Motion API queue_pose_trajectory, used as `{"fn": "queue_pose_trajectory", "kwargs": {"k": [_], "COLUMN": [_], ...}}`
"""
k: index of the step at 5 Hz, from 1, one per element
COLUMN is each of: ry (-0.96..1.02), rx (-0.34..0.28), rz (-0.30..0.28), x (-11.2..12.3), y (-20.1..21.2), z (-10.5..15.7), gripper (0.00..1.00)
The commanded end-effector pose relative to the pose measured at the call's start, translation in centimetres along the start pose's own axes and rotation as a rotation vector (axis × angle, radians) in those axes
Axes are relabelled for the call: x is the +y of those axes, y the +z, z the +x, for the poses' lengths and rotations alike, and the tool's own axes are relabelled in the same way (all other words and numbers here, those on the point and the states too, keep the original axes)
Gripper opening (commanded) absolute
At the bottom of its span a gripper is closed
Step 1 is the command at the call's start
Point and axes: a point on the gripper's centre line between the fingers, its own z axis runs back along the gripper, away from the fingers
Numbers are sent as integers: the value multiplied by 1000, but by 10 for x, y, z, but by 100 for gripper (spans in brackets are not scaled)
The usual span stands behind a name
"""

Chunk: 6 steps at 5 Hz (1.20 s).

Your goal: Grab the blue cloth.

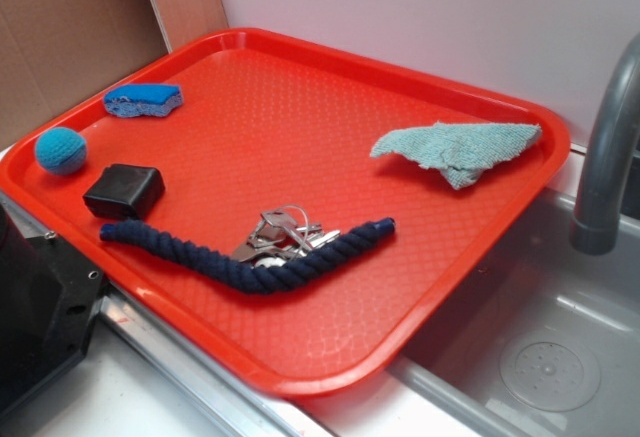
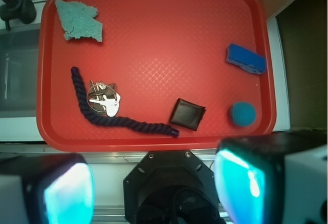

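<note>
Red tray (image 2: 154, 34) middle bare; blue cloth (image 2: 78, 20) near corner rim.

red tray (image 1: 520, 207) | navy rope (image 1: 250, 262) | keys (image 1: 280, 232) | sponge (image 1: 145, 100) | ball (image 1: 60, 150) | black box (image 1: 124, 191)

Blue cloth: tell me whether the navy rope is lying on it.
No. The blue cloth lies alone in a tray corner, with bare red tray between it and the navy rope.

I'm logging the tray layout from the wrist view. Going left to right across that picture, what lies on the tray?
Blue cloth → navy rope → black wallet → teal ball. I leave out the keys, which overlap the rope, and the blue sponge, which shares the ball's span.
</note>
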Motion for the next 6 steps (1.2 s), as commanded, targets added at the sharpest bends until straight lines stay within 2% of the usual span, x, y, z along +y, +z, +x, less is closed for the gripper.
{"fn": "queue_pose_trajectory", "kwargs": {"k": [1, 2, 3, 4, 5, 6], "ry": [0, -48, -239, -370, -449, -545], "rx": [0, -12, -115, -129, -148, -129], "rz": [0, 120, 158, 115, 61, 29], "x": [0, -8, -32, -64, -87, -110], "y": [0, -56, -103, -132, -150, -170], "z": [0, 44, 90, 132, 176, 191], "gripper": [100, 100, 100, 100, 100, 100]}}
